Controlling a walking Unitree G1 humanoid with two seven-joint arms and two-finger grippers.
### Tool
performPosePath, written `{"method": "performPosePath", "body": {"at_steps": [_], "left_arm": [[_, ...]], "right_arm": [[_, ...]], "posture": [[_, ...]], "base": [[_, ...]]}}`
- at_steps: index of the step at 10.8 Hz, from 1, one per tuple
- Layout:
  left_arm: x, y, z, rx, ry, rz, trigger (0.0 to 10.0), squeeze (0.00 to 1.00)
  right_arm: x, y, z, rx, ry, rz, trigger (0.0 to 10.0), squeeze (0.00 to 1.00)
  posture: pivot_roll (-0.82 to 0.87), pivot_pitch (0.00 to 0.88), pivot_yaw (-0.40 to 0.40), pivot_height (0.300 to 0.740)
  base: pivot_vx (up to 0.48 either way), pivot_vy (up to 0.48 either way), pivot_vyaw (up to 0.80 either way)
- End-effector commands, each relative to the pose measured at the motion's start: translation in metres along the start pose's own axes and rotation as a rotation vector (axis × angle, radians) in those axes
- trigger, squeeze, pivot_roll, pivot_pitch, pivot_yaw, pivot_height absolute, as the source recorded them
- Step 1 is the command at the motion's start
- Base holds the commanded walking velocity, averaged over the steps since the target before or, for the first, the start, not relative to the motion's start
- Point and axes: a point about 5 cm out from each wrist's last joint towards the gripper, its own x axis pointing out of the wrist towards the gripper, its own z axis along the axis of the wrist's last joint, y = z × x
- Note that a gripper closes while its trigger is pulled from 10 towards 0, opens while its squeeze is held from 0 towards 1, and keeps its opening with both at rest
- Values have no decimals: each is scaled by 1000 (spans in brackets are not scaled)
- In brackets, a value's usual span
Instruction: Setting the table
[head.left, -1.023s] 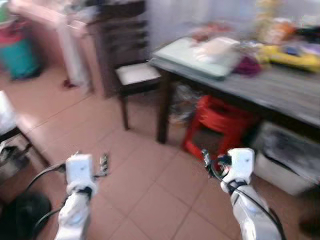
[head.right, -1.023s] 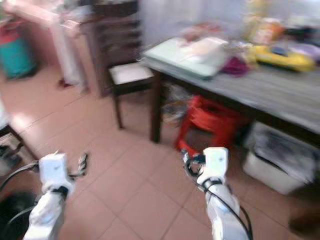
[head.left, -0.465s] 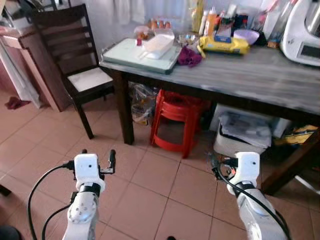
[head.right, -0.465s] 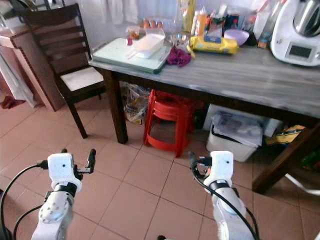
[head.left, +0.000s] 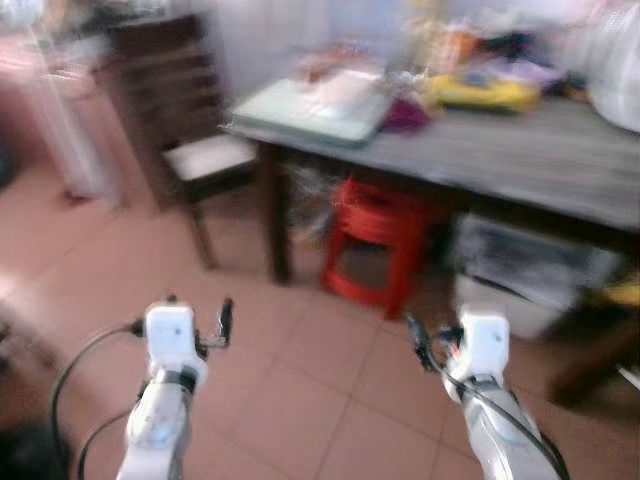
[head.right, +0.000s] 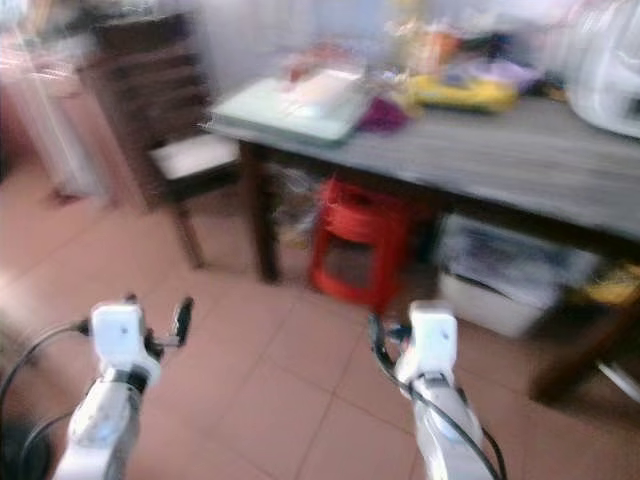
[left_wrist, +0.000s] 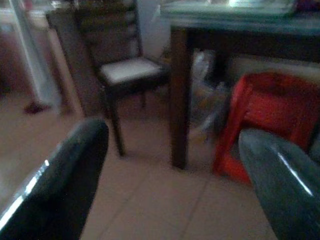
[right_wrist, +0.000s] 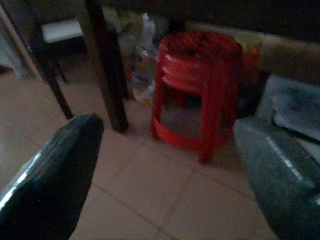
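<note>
Head views were blurred at this moment, whereas half a second earlier they were sharp; whole scene shifted rightward and slightly down in frame, so the camera had swung, not the furniture. Judged: robot was walking or turning toward the counter, approach phase only, no item handled yet.

Left to right:

- Chair (head.left: 200, 150), dark wood with pale seat, stood at the counter's left end, near the leg.
- Left end effector (head.left: 198, 312) was held at about counter-top height, out in front of the counter, fingers spread, nothing between them; left wrist view looked past both fingers (left_wrist: 60, 180) at chair and counter leg.
- Counter (head.left: 500, 160), grey top, carried a pale tray (head.left: 310, 105) at its left end, a purple cloth (head.left: 403, 115) beside it, a yellow pack (head.left: 480, 92) farther right. Too smeared to identify any tableware.
- Red stool (head.left: 375, 235) stood under the counter, a bin (head.left: 520, 270) to its right.
- Right end effector (head.left: 432, 345) also at about counter-top height, spread and empty; right wrist view faced the stool.

Both arms kept the same carried pose as before. Meaning for the task: nearly all of it remained; things to set out lay on the counter, well apart from both end effectors
</note>
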Motion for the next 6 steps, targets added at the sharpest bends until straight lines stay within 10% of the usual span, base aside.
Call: {"method": "performPosePath", "body": {"at_steps": [1,6], "left_arm": [[3,-1,6,11,-17,-24,10000,0],[-1,-2,-1,6,31,-42,10000,0]], "right_arm": [[-2,0,-1,1,1,-11,10000,0],[-3,2,-4,11,10,-21,10000,0]], "posture": [[-29,89,31,740],[-26,97,46,740]], "base": [[480,0,0],[268,0,0]]}}
